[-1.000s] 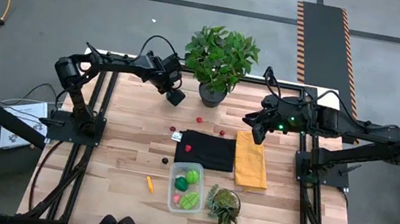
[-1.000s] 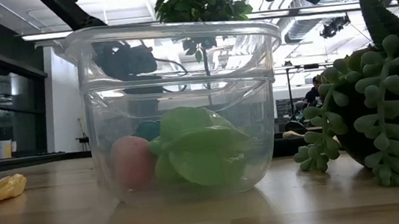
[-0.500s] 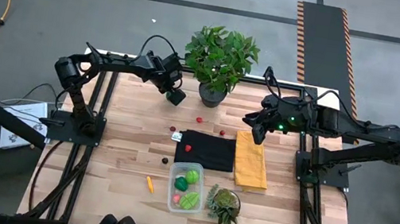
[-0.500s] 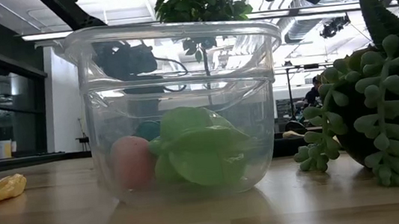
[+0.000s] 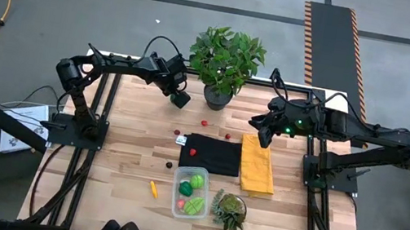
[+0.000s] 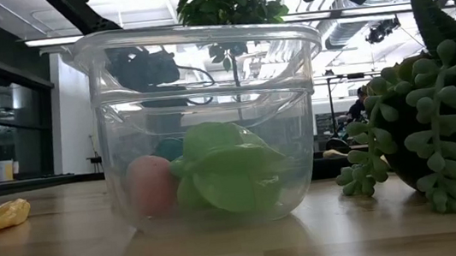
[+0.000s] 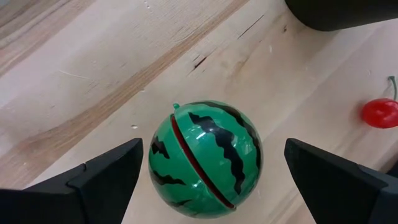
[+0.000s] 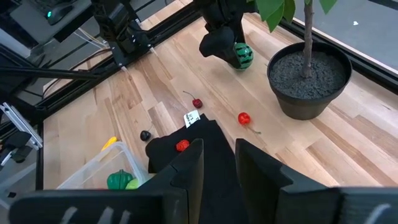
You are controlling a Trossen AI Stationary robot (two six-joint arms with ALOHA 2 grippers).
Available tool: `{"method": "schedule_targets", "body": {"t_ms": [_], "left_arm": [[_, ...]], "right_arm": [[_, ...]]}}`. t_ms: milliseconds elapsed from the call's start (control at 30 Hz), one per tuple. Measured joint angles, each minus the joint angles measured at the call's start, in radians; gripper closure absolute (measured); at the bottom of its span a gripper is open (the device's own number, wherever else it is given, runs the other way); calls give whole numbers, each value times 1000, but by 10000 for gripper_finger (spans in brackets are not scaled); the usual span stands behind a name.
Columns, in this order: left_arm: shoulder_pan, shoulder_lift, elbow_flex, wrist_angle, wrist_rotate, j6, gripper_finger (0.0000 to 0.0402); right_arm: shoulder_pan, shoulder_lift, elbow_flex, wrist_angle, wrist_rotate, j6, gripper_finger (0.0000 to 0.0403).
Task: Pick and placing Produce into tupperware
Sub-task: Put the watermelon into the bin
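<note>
A green striped toy watermelon point(image 7: 205, 158) sits on the wood at the far left of the table, beside the plant pot. My left gripper point(image 5: 180, 99) points steeply down over it, open, one finger on each side and apart from it. My right gripper point(image 5: 262, 132) hangs raised over the yellow cloth's far end, its fingers point(image 8: 186, 168) a narrow gap apart with nothing between them. The clear tupperware point(image 5: 191, 193) stands near the front edge and holds green pieces point(image 5: 197, 181). Red berries point(image 8: 244, 117), a dark berry point(image 5: 169, 164) and an orange stick point(image 5: 153, 188) lie loose on the table.
A black cloth point(image 5: 211, 154) with a red berry point(image 5: 192, 152) on it and a yellow cloth point(image 5: 257, 164) lie mid-table. A large potted plant point(image 5: 226, 60) stands at the far edge. A spiky succulent point(image 5: 229, 210) is right of the tupperware.
</note>
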Motion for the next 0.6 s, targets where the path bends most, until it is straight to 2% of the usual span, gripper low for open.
{"method": "schedule_targets", "body": {"t_ms": [600], "left_arm": [[1, 0, 0, 0, -12, 8, 21]], "right_arm": [[0, 0, 0, 0, 6, 0, 320]]}}
